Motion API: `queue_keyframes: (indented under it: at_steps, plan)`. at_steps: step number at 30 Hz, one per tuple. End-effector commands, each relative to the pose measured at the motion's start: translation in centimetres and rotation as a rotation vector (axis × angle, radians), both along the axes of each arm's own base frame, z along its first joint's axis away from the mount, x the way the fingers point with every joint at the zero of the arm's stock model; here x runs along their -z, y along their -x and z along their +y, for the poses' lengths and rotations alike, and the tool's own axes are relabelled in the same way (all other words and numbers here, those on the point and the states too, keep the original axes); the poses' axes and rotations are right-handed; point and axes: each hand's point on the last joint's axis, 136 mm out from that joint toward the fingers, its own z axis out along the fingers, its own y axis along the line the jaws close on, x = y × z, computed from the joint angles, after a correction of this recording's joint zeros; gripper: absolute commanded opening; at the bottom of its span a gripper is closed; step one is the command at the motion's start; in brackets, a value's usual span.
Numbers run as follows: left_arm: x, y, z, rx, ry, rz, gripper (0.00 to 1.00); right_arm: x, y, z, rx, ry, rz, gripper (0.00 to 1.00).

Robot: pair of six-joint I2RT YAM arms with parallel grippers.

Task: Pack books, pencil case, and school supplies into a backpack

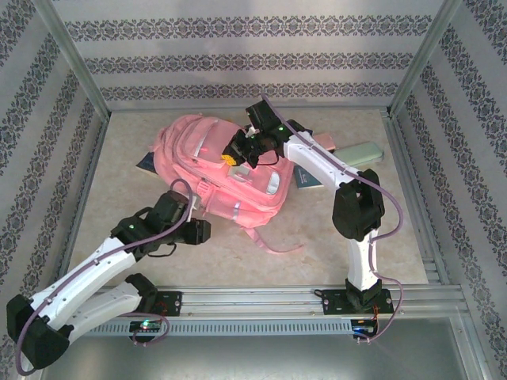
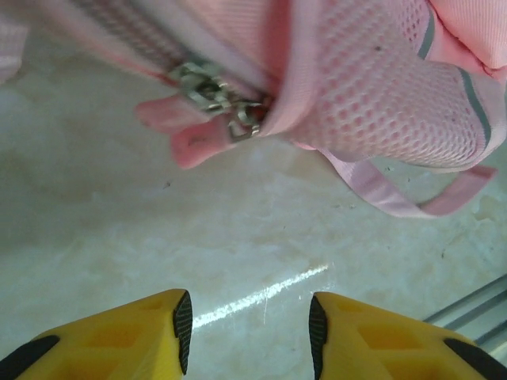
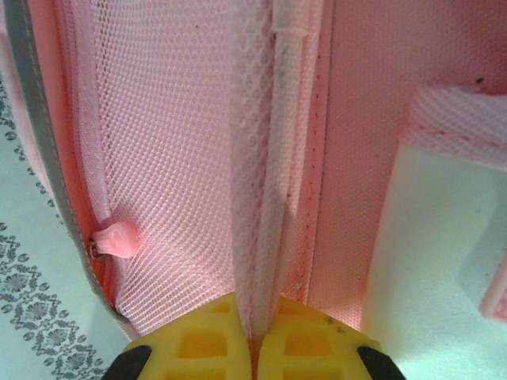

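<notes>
Right gripper (image 3: 253, 321) is clamped tight on a fold of mesh fabric (image 3: 245, 182) on the pink backpack (image 1: 214, 170), which lies mid-table. Left gripper (image 2: 249, 321) hangs partly open with nothing between its yellow fingers (image 2: 119, 336), well above the tabletop (image 2: 119, 222), just short of the zip pullers (image 2: 214, 111) at the bag's edge. The mint pencil case (image 1: 360, 153) lies off to the right, apart from the bag.

Pink backpack (image 1: 198, 150) flat mid-table w/ books (image 1: 147, 165) either side, mint pencil case (image 1: 366, 153) R.
</notes>
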Motion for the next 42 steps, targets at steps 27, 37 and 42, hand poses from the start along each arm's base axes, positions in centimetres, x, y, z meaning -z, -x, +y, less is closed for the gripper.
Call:
queue_keyframes:
  at_steps: [27, 37, 42]
  plan:
    - [-1.0, -1.0, -4.5, 0.405, 0.069, -0.665, 0.22, -3.6, 1.4, -1.2, -0.124, -0.1, -0.124, 0.0]
    - [0.9, -1.0, -4.3, 0.358, 0.054, -0.665, 0.31, -3.8, 1.5, -1.1, -0.088, -0.135, -0.097, 0.0]
    - [2.0, -2.1, -4.0, 0.299, 0.022, -0.638, 0.3, -3.9, 1.7, -0.9, -0.087, -0.139, -0.092, 0.0]
